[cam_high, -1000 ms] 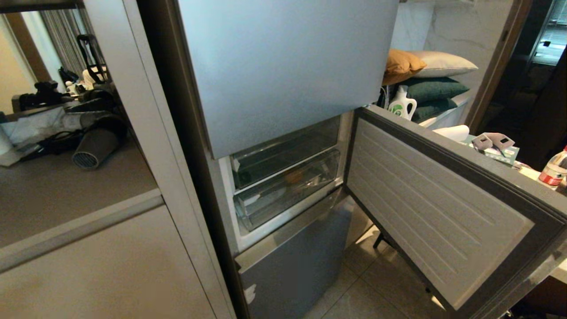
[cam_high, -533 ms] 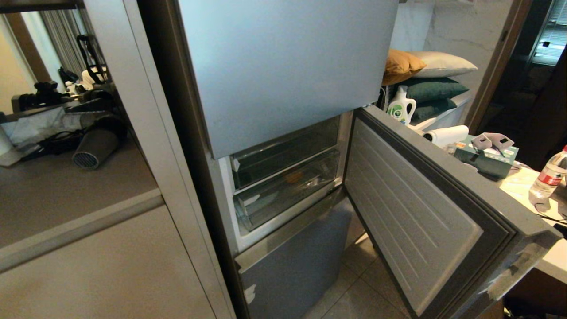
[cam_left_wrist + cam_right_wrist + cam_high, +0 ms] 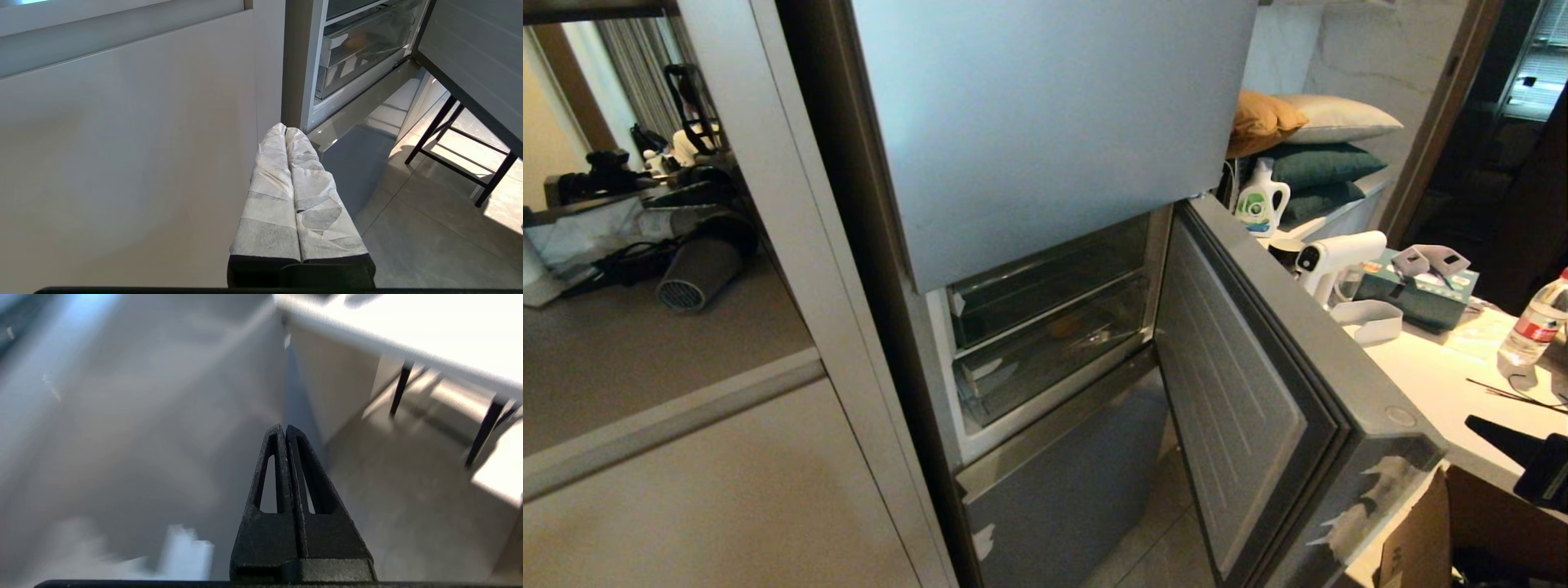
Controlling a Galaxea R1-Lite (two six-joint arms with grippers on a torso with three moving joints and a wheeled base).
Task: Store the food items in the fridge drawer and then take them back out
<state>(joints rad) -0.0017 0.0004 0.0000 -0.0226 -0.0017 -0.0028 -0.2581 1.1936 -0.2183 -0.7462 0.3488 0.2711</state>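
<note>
I count two clear bins stacked in the open fridge, the lower being the fridge drawer (image 3: pixel 1045 359), pushed in. One tan potato (image 3: pixel 1065 327) shows dimly behind the plastic; the pepper I cannot find. My left gripper (image 3: pixel 285 131), fingers wrapped in pale tape and pressed together on nothing, hangs low beside the fridge. My right wrist view shows my right gripper (image 3: pixel 284 428), pinched closed and empty. On the table stands one water bottle (image 3: pixel 1535 322); its red label is unreadable.
</note>
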